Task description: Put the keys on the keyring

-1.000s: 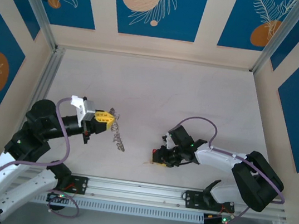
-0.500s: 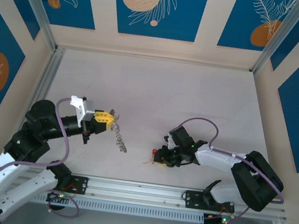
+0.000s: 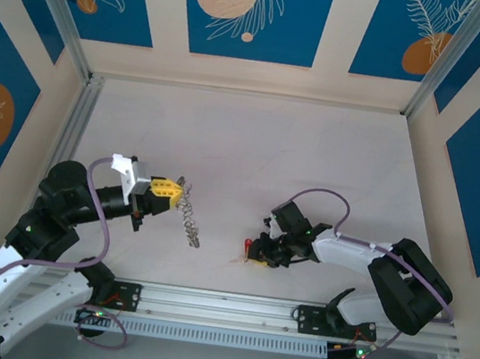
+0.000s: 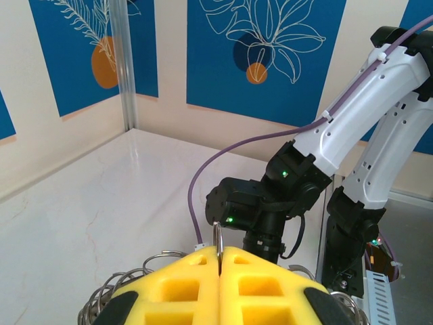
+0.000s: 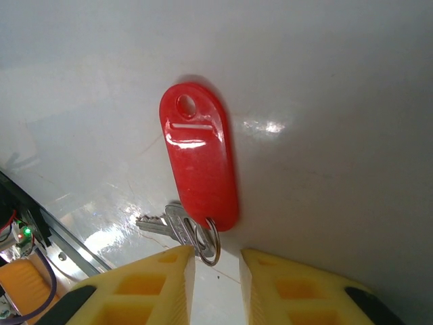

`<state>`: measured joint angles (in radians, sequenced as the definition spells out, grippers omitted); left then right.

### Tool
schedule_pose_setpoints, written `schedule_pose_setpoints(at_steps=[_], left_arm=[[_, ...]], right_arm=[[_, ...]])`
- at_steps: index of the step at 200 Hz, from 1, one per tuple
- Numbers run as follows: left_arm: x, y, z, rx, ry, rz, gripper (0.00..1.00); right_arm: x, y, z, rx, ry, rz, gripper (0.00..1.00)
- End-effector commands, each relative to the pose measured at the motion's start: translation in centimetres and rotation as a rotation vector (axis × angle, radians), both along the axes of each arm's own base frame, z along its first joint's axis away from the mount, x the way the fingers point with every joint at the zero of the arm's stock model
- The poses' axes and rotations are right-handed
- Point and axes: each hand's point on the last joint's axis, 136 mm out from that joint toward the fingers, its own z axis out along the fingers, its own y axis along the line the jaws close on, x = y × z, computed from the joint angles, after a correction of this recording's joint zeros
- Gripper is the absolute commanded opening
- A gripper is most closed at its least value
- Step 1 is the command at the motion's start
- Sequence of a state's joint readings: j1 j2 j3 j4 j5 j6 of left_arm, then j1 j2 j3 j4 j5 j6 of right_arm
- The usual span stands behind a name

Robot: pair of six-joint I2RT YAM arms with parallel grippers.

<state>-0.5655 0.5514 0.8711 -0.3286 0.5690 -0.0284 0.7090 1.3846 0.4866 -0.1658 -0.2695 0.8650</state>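
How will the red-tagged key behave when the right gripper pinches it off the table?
Probably slippery: the red tag looks glossy and lies flat. Likely floppy too: the key joins it by a small ring, so it should swing.

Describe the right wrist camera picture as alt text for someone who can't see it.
A glossy red plastic key tag lies flat on the white table, joined by a small metal ring to silver keys at its lower end. The right pincer is open just below, its two yellow fingers flanking that ring.
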Motion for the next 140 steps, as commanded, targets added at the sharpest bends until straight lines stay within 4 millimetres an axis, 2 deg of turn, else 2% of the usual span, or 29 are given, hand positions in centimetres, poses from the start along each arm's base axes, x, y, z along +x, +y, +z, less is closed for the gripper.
schedule_pose_setpoints(at_steps=[1,140], left_arm=[[-0.3,0.2,1.6,-0.045,-0.049,-0.007,0.0],[-0.4,0.3,1.6,-0.043,-0.049,-0.006,0.0]], right_arm=[[0.8,0.5,-0.3,-0.004,-0.031,0.002,0.25],[1.7,1.8,0.0,0.007,-0.059,0.01,0.22]])
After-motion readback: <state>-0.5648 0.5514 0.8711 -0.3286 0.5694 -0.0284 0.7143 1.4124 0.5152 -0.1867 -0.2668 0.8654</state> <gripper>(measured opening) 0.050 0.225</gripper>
